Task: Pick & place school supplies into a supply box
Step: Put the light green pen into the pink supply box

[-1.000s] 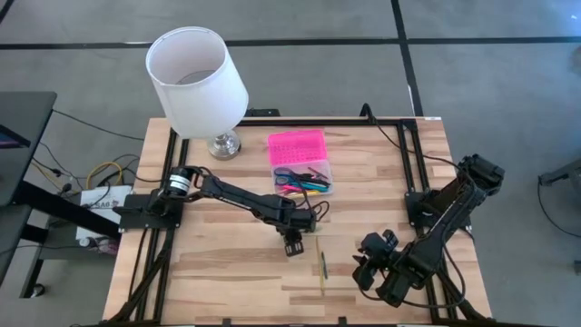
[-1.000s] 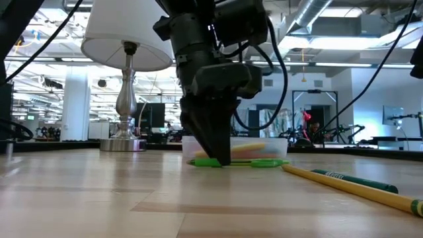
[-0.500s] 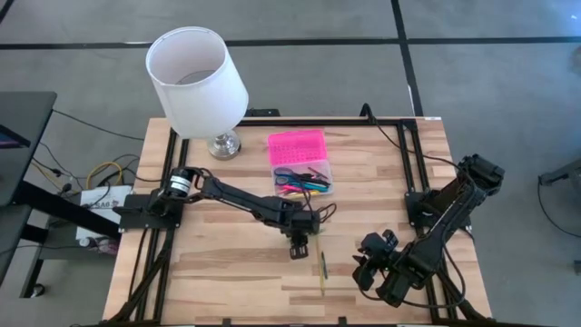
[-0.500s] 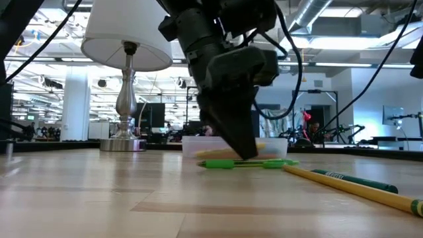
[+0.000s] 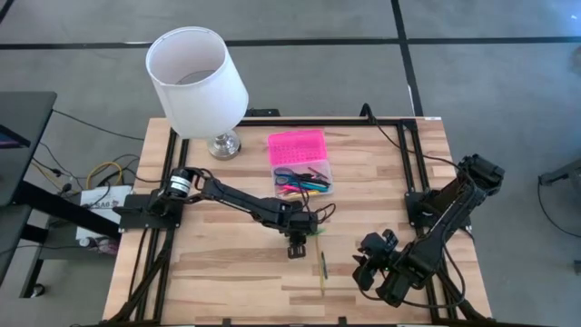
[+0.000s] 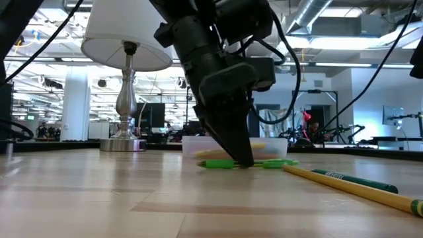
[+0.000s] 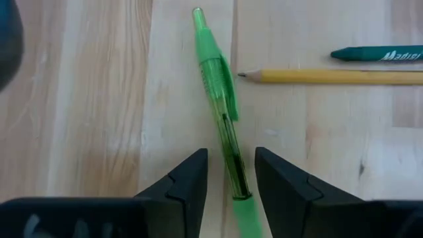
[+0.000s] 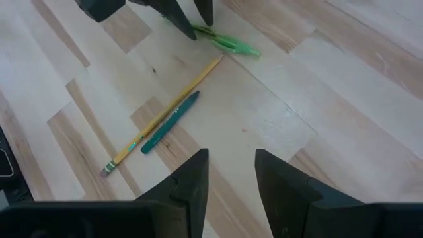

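Fingers point(image 7: 192, 185) of the left gripper point(image 7: 229, 173) are set narrowly apart astride a translucent green plastic pen point(image 7: 221, 106), whose barrel runs up the gap between them; whether the pads press it cannot be told. In the low view these dark fingers point(image 6: 236, 142) are seen with their tips down on the pale wooden plank surface point(image 6: 99, 198), right at the green pen point(image 6: 244, 163). In the high view the left gripper point(image 5: 294, 243) is found near the middle of the surface point(image 5: 218, 272), at about 6 o'clock from the clear plastic supply box with the pink ribbed lid point(image 5: 300, 160), in which coloured pens and blue-handled scissors are seen. A yellow wooden pencil point(image 7: 330, 77) and a dark green crayon point(image 7: 377, 53) lie side by side to the right of the pen in the left wrist view. The right gripper point(image 5: 370, 268) is held at about 4 o'clock on the surface, its fingers point(image 8: 188, 178) parted over bare wood. A white-shaded lamp on a silver base point(image 5: 195, 68) stands at about 11 o'clock.
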You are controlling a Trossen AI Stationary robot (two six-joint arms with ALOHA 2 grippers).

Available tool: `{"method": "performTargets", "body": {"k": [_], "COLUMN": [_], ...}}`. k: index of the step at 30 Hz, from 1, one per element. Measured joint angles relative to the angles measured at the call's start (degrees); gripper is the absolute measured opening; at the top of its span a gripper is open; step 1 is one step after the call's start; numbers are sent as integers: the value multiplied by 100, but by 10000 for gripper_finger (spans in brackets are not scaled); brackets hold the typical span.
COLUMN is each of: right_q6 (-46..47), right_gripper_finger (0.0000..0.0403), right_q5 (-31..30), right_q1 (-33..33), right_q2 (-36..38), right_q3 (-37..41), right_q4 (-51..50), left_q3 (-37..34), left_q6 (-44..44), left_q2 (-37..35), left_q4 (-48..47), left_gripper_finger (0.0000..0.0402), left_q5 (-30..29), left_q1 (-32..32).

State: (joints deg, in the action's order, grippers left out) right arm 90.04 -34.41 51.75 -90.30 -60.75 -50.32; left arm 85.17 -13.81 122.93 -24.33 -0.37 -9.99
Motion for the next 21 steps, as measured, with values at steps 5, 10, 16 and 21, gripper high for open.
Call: {"method": "performTargets", "body": {"k": [5, 10, 16, 21], "right_q6": [-2, -2, -4, -2], "right_gripper_finger": [117, 117, 117, 117], "right_q5": [-2, -2, 0, 2], "right_q1": [0, 0, -2, -2], "right_q2": [0, 0, 0, 0], "right_q3": [0, 0, 0, 0], "right_q4": [-22, -20, -25, -23], "left_q3": [-5, 15, 17, 12], "left_q6": [62, -222, -593, -790], "left_q2": [59, 233, 257, 258], "left_q4": [41, -61, -233, -258], "left_gripper_finger": [122, 109, 67, 32], "left_q5": [-171, -169, -485, -549], "left_q1": [-62, -77, -125, -125]}}
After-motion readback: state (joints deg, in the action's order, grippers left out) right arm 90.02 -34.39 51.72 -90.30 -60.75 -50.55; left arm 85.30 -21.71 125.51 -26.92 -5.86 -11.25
